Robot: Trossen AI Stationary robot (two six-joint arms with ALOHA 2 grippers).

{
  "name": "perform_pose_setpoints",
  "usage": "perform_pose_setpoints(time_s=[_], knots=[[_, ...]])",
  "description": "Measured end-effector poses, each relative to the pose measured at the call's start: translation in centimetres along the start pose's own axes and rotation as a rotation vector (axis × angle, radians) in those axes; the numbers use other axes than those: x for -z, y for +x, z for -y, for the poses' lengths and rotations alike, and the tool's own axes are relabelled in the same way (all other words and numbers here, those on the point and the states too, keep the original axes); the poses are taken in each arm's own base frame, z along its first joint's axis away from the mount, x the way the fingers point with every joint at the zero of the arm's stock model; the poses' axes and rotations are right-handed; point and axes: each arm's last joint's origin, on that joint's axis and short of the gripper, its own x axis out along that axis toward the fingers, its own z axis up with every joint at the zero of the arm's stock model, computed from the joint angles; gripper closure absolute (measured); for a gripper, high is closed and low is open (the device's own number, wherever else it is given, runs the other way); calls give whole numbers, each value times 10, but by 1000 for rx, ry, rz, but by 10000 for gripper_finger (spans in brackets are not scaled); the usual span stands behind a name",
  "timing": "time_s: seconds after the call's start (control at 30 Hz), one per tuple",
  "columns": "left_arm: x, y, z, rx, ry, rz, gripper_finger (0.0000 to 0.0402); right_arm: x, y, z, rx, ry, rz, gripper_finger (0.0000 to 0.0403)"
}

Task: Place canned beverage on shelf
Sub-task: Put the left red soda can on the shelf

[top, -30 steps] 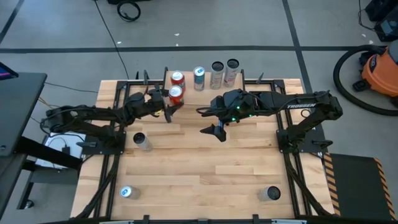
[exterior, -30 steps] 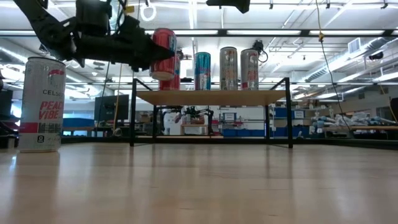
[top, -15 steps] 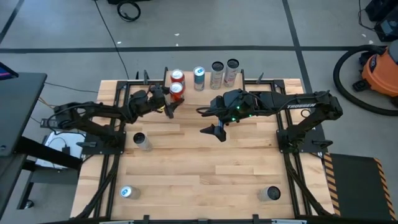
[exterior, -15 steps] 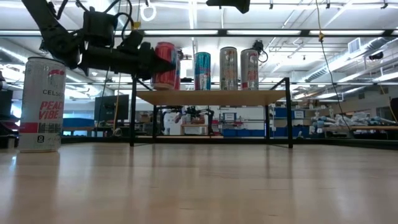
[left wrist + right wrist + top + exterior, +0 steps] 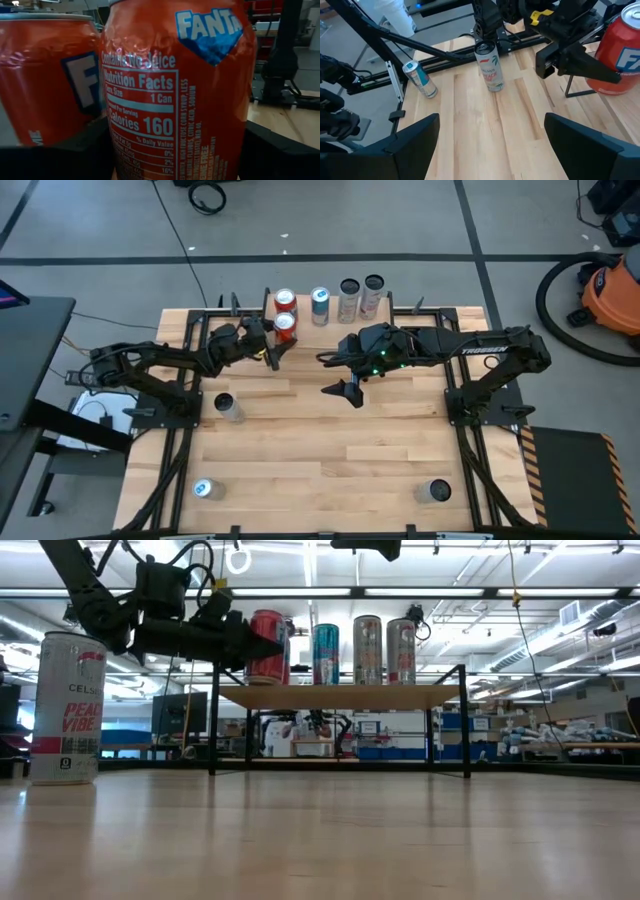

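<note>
The left gripper (image 5: 268, 348) is gripping the orange Fanta can (image 5: 265, 647) between its fingers at the left end of the shelf (image 5: 340, 697), seemingly setting it down; next it should release, while the right gripper (image 5: 340, 375) is waiting open mid-table.

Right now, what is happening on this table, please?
The left gripper holds a red Fanta can at the shelf, beside another red Fanta can already standing there. Three taller cans also stand on the shelf. The right gripper hangs open over the table's middle, holding nothing. More cans wait on the table.
</note>
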Motion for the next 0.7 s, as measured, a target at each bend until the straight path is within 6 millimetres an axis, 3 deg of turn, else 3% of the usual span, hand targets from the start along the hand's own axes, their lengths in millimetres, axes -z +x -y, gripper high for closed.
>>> perform_pose_setpoints(time_s=[0.7], knots=[[1,-1,-10,-39,-8,-7,88,0,0,0,0,-2,0,34]])
